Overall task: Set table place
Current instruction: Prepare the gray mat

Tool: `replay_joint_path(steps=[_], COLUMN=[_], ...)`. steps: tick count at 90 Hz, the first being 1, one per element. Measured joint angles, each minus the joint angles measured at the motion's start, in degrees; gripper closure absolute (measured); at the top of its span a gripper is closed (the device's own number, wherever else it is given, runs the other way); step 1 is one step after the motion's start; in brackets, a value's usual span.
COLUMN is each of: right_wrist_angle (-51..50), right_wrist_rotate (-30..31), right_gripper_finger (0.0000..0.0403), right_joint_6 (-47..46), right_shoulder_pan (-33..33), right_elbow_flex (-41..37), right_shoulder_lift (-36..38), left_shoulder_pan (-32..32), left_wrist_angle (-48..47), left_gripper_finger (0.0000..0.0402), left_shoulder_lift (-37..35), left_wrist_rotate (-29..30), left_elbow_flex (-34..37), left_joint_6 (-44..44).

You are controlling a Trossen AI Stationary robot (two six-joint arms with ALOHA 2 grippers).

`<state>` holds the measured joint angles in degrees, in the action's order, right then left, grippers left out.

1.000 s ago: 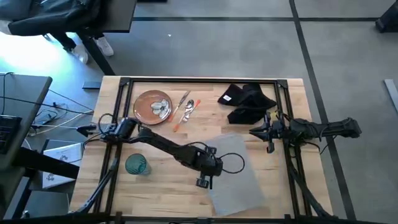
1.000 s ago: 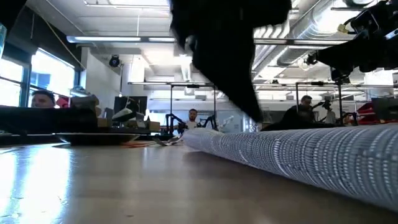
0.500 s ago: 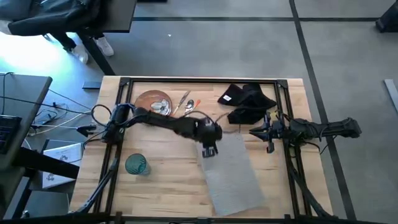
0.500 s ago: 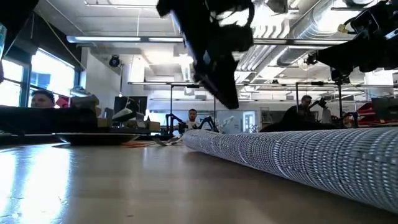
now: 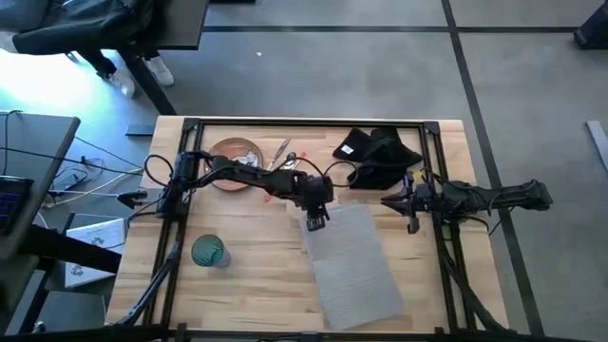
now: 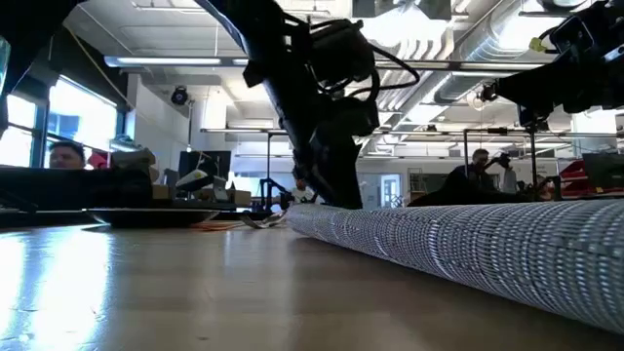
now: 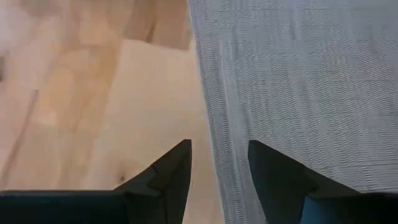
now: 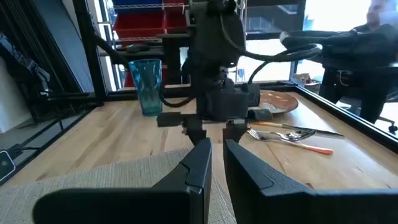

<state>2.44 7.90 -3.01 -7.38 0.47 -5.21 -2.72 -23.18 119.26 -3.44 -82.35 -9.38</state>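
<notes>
We see the left gripper (image 5: pixel 314 219) low over the far-left corner of the grey placemat (image 5: pixel 353 264), near the middle of the desk (image 5: pixel 256 275). In the left wrist view its fingers (image 7: pixel 171 174) stand parted a moderate way and hold nothing, one over bare wood and the other over the weave, so the mat's long left edge runs between them. From there the mat lies toward the near edge of the desk, slightly skewed, its long axis running far to near and drifting toward the right edge. We judge the coming move turns on this straddle: closing would pinch that edge or corner, then a drag could square the mat. The left arm is clearly the nearer one. The right gripper (image 5: pixel 410 202) waits near the right edge, beside the black napkin (image 5: pixel 378 158); its fingers (image 8: pixel 199 163) show only a narrow gap, nothing between them. The plate (image 5: pixel 228 152) and cutlery (image 5: pixel 285 158) sit by the far edge, partly under the left arm, and the teal glass (image 5: pixel 209 251) stands toward the near-left corner, all well apart from the mat.
</notes>
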Motion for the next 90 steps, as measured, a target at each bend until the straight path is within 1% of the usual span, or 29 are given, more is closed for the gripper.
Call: replay_joint_path(steps=[4, 19, 31, 37, 42, 58, 70, 81, 90], right_wrist_angle=[0.02, -0.07, -0.07, -0.09, -0.11, -0.11, -0.15, -0.35, -0.48], right_wrist_rotate=[0.0, 0.0, 0.0, -0.02, -0.03, -0.07, -0.44, -1.08, -1.33], right_gripper_finger=[0.0375, 0.0375, 0.0375, 0.0375, 0.0375, 0.0375, 0.0375, 0.0375, 0.0375], right_joint_6=[-1.34, -9.12, -13.44, -14.86, -14.98, -14.98, -14.98, -14.98, -14.98], right_shoulder_pan=[0.0, 0.0, 0.01, 0.01, 0.02, 0.02, 0.02, 0.0, 0.02], right_elbow_flex=[0.0, 0.0, 0.0, 0.0, 0.0, 0.0, 0.0, 0.0, 0.0], right_shoulder_lift=[0.0, 0.0, 0.0, 0.0, 0.0, 0.0, -0.01, -0.02, -0.02], left_shoulder_pan=[-0.04, -0.01, -0.41, -0.44, -0.44, -0.66, -0.66, -0.6, -0.97], left_wrist_angle=[-0.01, 0.0, 0.0, -1.0, -1.96, -2.11, -2.43, -3.61, -4.1], left_gripper_finger=[0.0257, 0.0257, 0.0257, 0.0257, 0.0257, 0.0257, 0.0257, 0.0257, 0.0257], left_shoulder_lift=[0.0, 0.0, 0.0, 0.05, 0.2, 0.37, 0.37, 0.37, 0.37], left_wrist_rotate=[-1.16, -2.15, -7.4, -6.45, -4.95, -5.03, -10.58, -10.1, -15.77], left_elbow_flex=[0.03, 0.03, 0.03, 0.03, 0.03, 0.03, 0.03, 0.03, -0.17], left_joint_6=[0.0, 0.49, 0.45, 0.5, 0.4, -0.02, -0.97, -1.04, -2.14])
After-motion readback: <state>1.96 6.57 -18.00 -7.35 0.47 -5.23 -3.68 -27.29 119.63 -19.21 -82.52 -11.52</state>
